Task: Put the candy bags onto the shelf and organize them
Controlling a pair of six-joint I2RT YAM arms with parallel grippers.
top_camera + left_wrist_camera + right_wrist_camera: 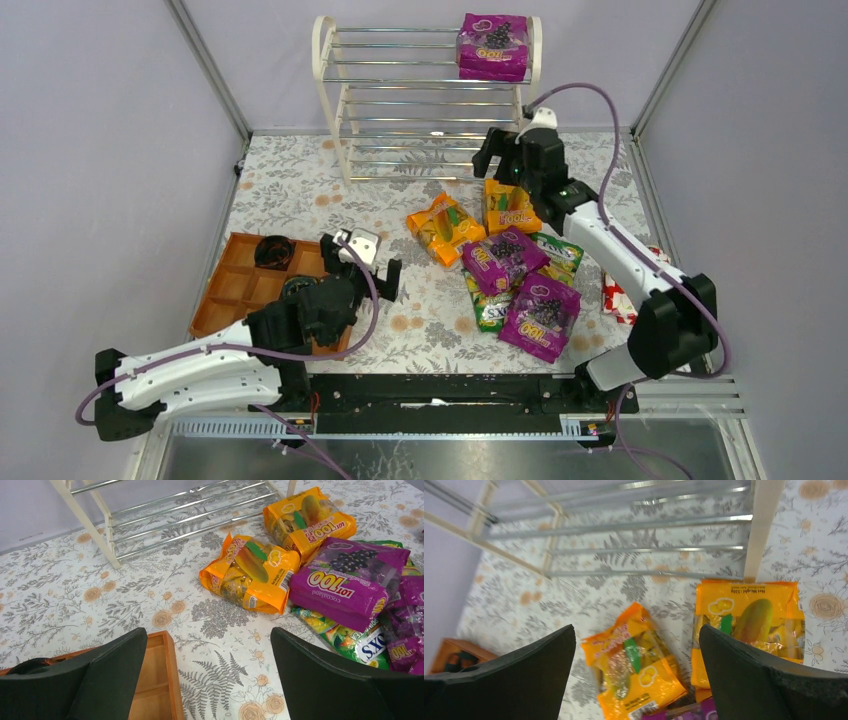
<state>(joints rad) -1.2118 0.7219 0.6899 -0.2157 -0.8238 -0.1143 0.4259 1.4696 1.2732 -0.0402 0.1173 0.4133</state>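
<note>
One purple candy bag (493,45) lies at the right end of the shelf's (331,70) top tier. Six other bags (503,262) lie heaped on the table (290,190) in front of the shelf. The right gripper (503,162) hangs just before its lowest rods, jaws wide and empty. The left gripper (364,270), equally wide and empty, hangs farther out front.

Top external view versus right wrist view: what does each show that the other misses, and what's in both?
Only top external: a purple bag on the shelf's top tier, the green-yellow bags, the red bag. Only right wrist: fine print on the orange bag by the shelf leg, past the right arm's open fingers. Both: the two orange bags on the table before the shelf's lower rods.
</note>
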